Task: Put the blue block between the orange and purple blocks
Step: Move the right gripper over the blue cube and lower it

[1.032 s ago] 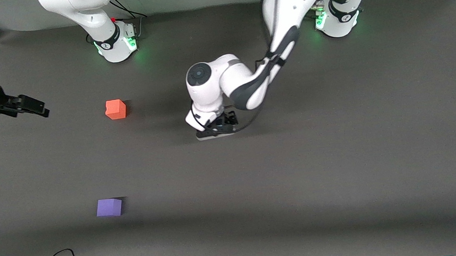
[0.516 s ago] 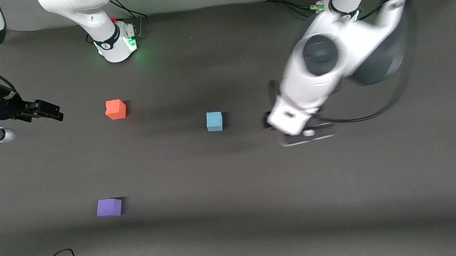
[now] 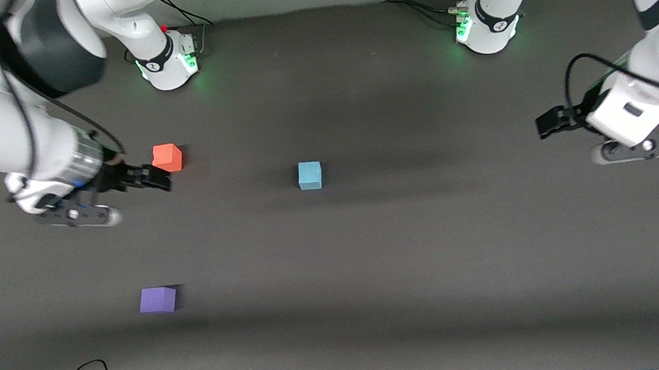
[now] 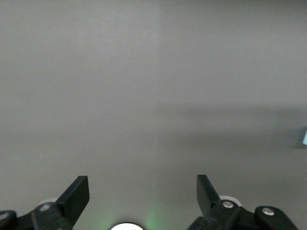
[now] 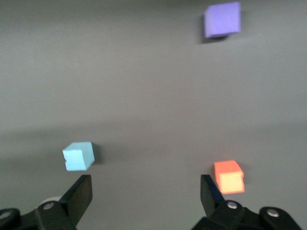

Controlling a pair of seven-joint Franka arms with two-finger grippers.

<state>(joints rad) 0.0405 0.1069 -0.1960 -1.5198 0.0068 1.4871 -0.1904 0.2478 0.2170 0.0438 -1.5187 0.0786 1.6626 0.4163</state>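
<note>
Blue block (image 3: 309,175) sits alone mid-desk (image 3: 431,259), apart from the orange block (image 3: 167,158) and the purple block (image 3: 157,299). Right hand (image 3: 156,179), fingers apart, hovers beside orange. Left hand (image 3: 551,124), fingers apart, holds nothing

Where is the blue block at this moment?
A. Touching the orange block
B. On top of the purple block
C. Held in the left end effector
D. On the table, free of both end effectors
D. The blue block sits alone on the table, apart from the orange block and the purple block; the left end effector and the right end effector are both open and empty.
</note>
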